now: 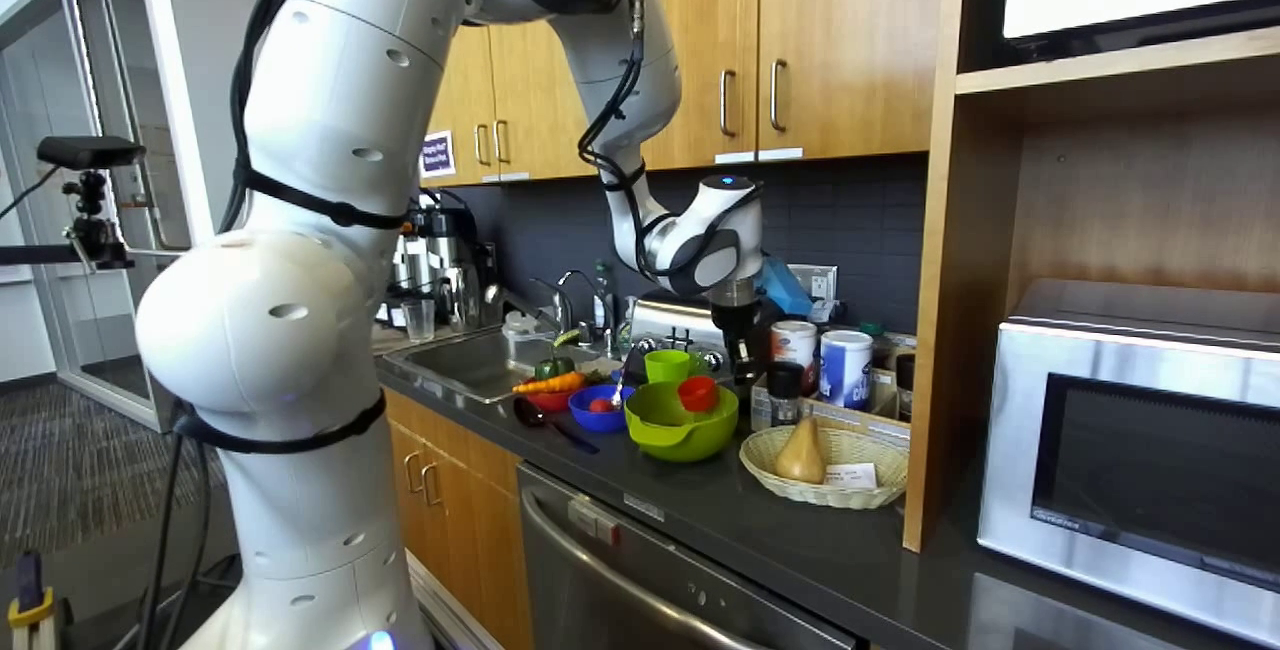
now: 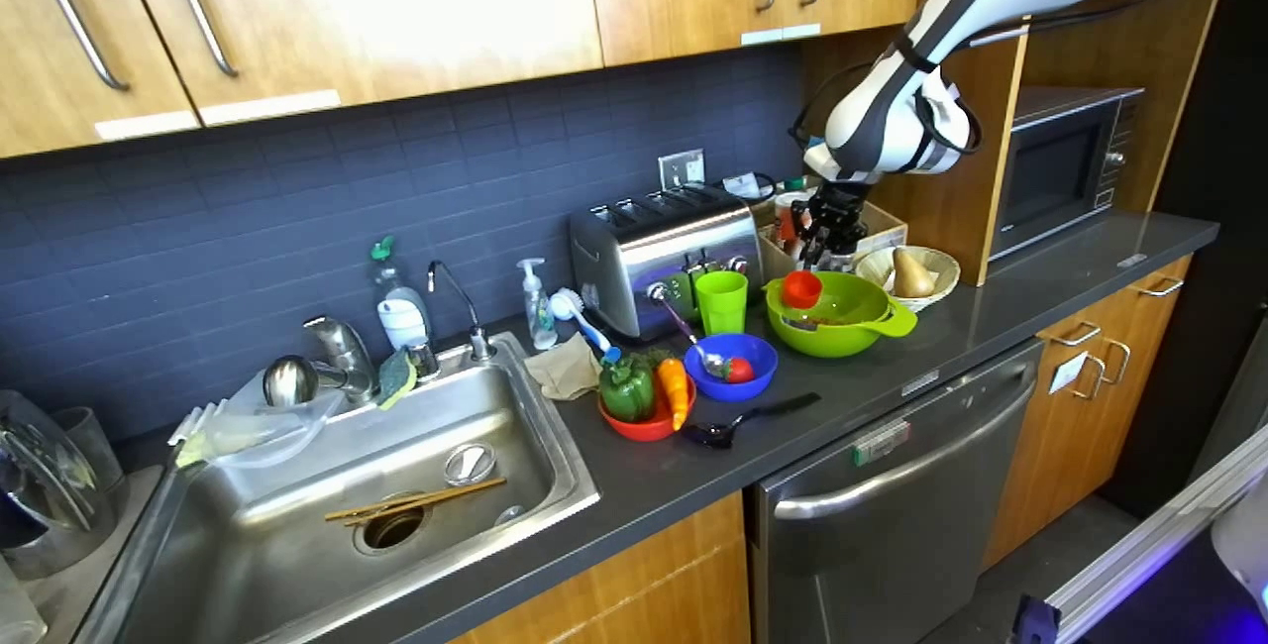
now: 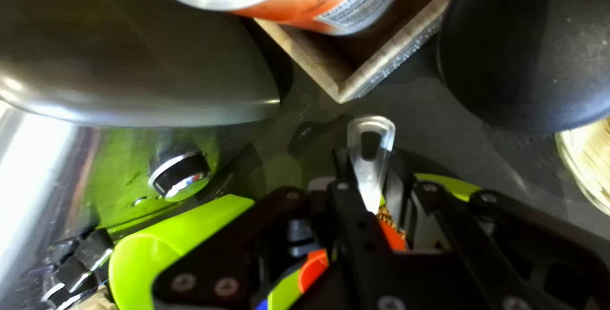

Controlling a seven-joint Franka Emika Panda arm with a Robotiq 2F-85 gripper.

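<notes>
My gripper (image 3: pixel 369 164) points down over the counter beside the toaster. It also shows in both exterior views (image 1: pixel 743 370) (image 2: pixel 814 253). In the wrist view a silver metal handle (image 3: pixel 371 169) with a slot in its end sits between the nearly closed fingers. The handle's lower part is hidden by the left finger. The green bowl (image 1: pixel 680 435) with a red cup (image 1: pixel 697 393) lies close below the gripper. A green cup (image 2: pixel 721 302) stands next to that bowl. A wooden box (image 3: pixel 340 88) with an orange-labelled can (image 3: pixel 333 0) lies just beyond.
The toaster (image 2: pixel 684 253) and a black-lidded jar (image 1: pixel 784 385) flank the gripper. A basket (image 1: pixel 850 495) holds a pear-shaped squash (image 1: pixel 803 452). A blue bowl (image 2: pixel 733 381), a red bowl (image 2: pixel 639 429) with vegetables, a black ladle (image 2: pixel 753 418) and the sink (image 2: pixel 580 485) line the counter under the cabinets.
</notes>
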